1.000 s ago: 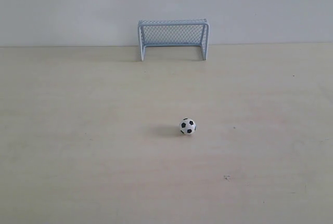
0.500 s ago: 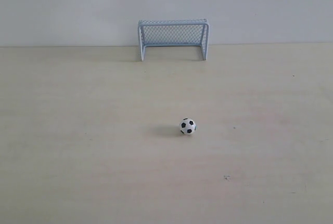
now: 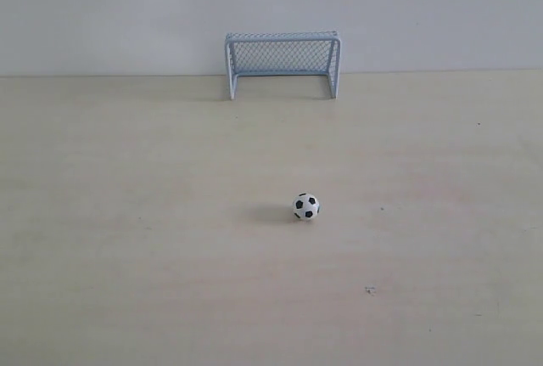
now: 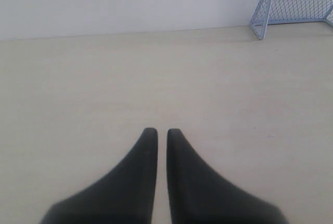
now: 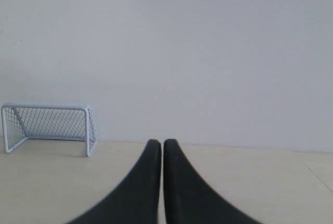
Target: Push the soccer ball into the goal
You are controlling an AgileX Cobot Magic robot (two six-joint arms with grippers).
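The soccer ball [image 3: 306, 206], white with black patches, rests alone near the middle of the pale table. The goal [image 3: 282, 62], white-framed with mesh netting, stands at the far edge against the wall, its mouth facing the ball. Neither arm shows in the exterior view. In the left wrist view my left gripper [image 4: 162, 130] is shut with only a thin slit between its dark fingers, and the goal [image 4: 294, 3] sits far off. My right gripper [image 5: 162, 142] is shut too, empty, with the goal [image 5: 49, 125] well away. Both wrist views leave the ball out of sight.
A pale wooden table [image 3: 127, 239] spreads around the ball. A plain white wall [image 3: 102, 9] rises right behind the goal. A small dark speck [image 3: 370, 289] marks the table nearer than the ball.
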